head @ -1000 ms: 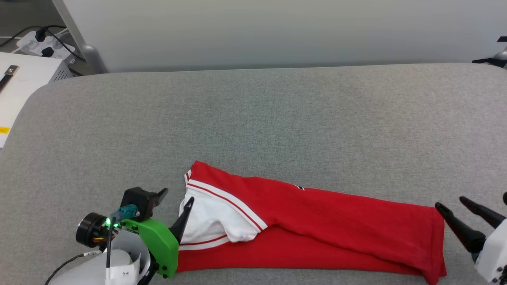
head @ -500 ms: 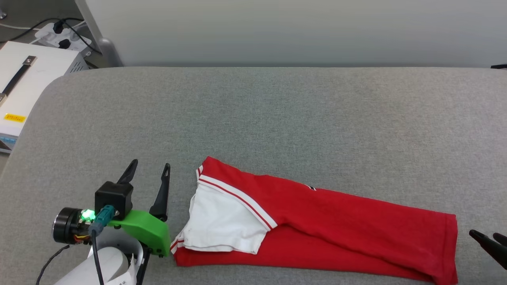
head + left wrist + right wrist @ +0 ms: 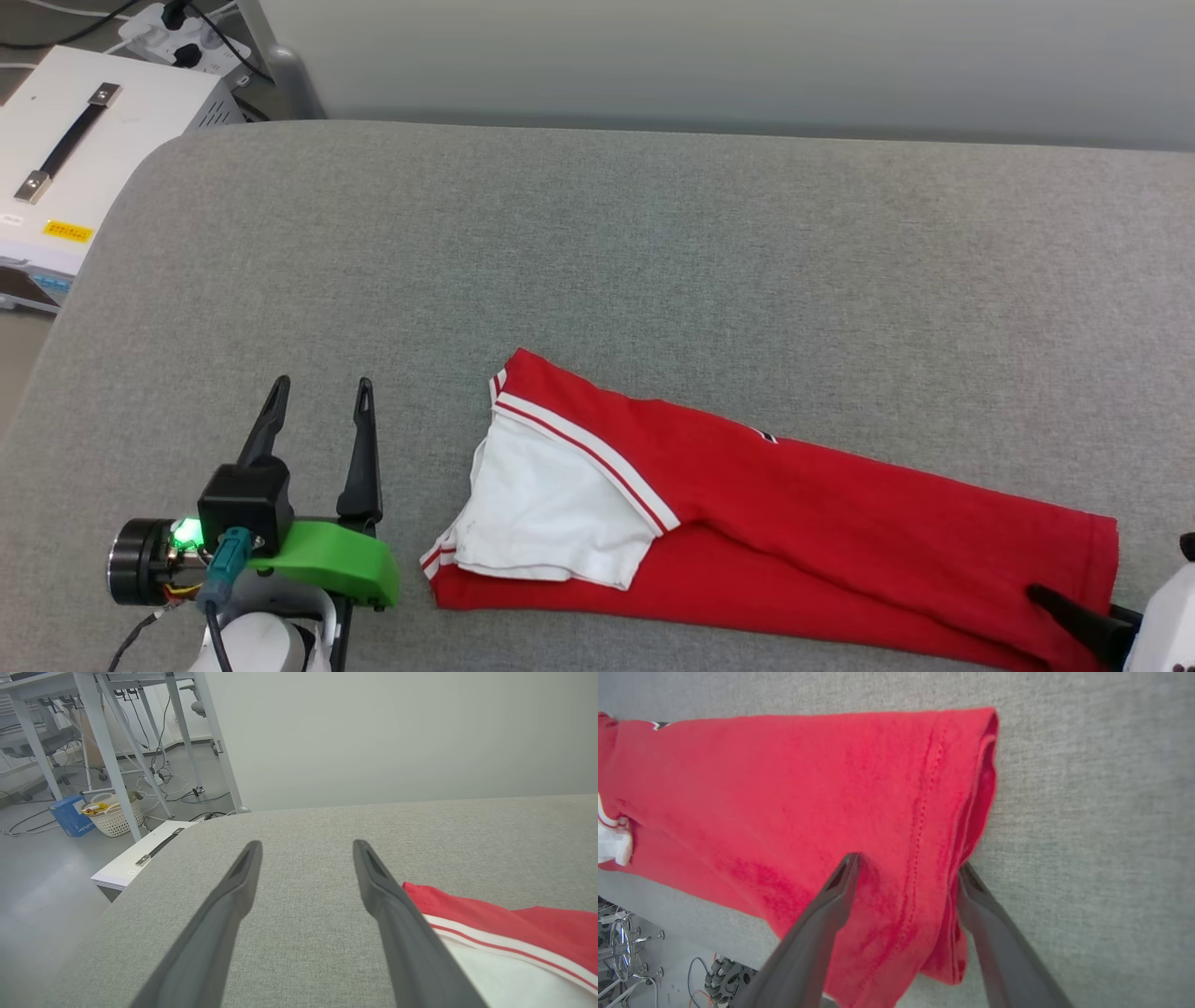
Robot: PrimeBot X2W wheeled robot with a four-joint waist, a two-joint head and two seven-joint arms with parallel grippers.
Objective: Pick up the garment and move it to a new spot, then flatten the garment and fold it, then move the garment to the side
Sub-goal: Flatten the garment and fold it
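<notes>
You have the bright red soft-fabric T-shirt (image 3: 822, 523) lying folded into a long narrow strip on the grey woven fabric surface (image 3: 653, 252), close to its near edge. Its shoulder end points to the robot's left and its hem end to the robot's right, slanting slightly nearer toward the right. The white short sleeve (image 3: 551, 513) lies flat on top at the left end, bordered by a red-and-white striped trim (image 3: 588, 448).

Your left gripper (image 3: 322, 385) sits over bare grey fabric just beside the sleeve end, apart from the shirt, with its two long dark fingers spread wide and nothing between them. In the left wrist view the same left gripper (image 3: 307, 843) points across the surface, and the shirt's red shoulder and trim lie beside its right finger (image 3: 397, 914).

Your right gripper (image 3: 908, 861) is at the hem end, its jaws standing wide apart. One finger (image 3: 822, 914) is over the red cloth and the other (image 3: 994, 933) is at the stitched hem edge, so the hem lies between them. You cannot tell from these views whether the tips press the cloth. It is not pinched.

A white box with a black strap handle (image 3: 84, 140) stands off the surface's far left corner.
</notes>
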